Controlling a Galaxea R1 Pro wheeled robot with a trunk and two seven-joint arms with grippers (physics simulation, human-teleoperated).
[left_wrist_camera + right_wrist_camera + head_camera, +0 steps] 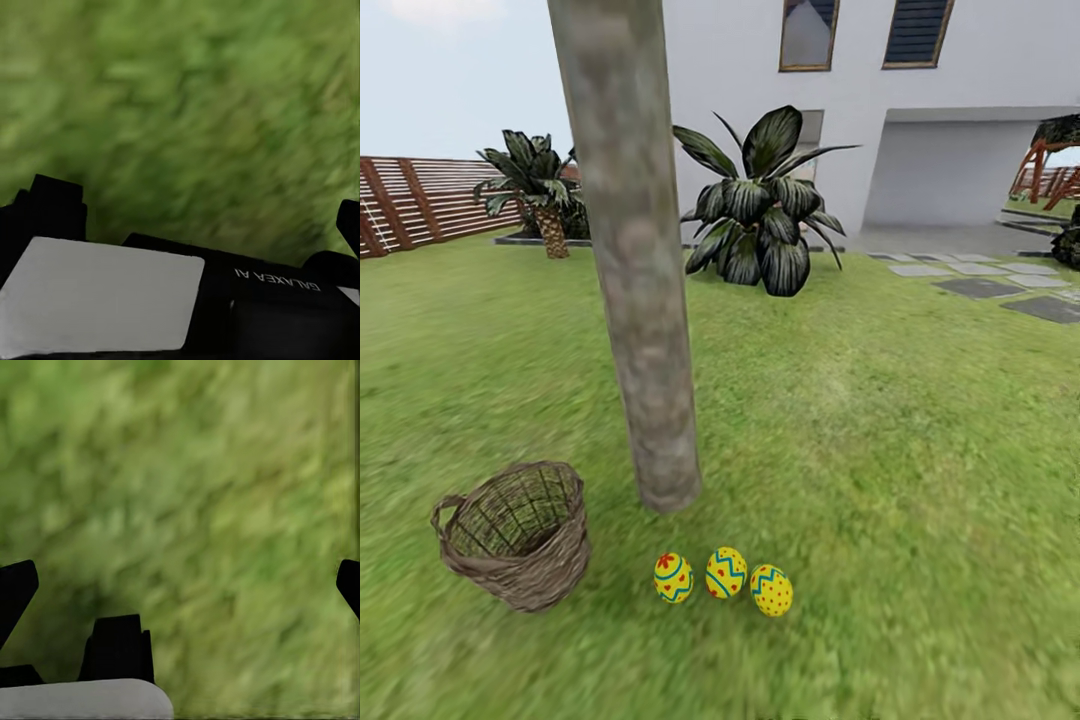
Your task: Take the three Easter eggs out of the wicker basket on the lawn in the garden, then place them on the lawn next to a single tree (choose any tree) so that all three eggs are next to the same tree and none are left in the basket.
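Three yellow Easter eggs lie in a row on the lawn (880, 440) just in front of the tree (635, 260): the left egg (673, 577), the middle egg (726, 572) and the right egg (771, 590). The brown wicker basket (515, 533) stands tilted to the left of the trunk, and I see no egg inside it. In the left wrist view my left gripper (195, 217) is open over blurred grass, with nothing between its fingers. My right gripper (182, 585) is open too, its black fingertips (15, 589) wide apart above bare grass.
A big dark-leaved plant (760, 210) and a short palm (540, 195) grow behind the tree. A brown slatted fence (420, 200) runs at the left, the white house (920, 110) at the back, and grey stepping stones (980, 285) at the right.
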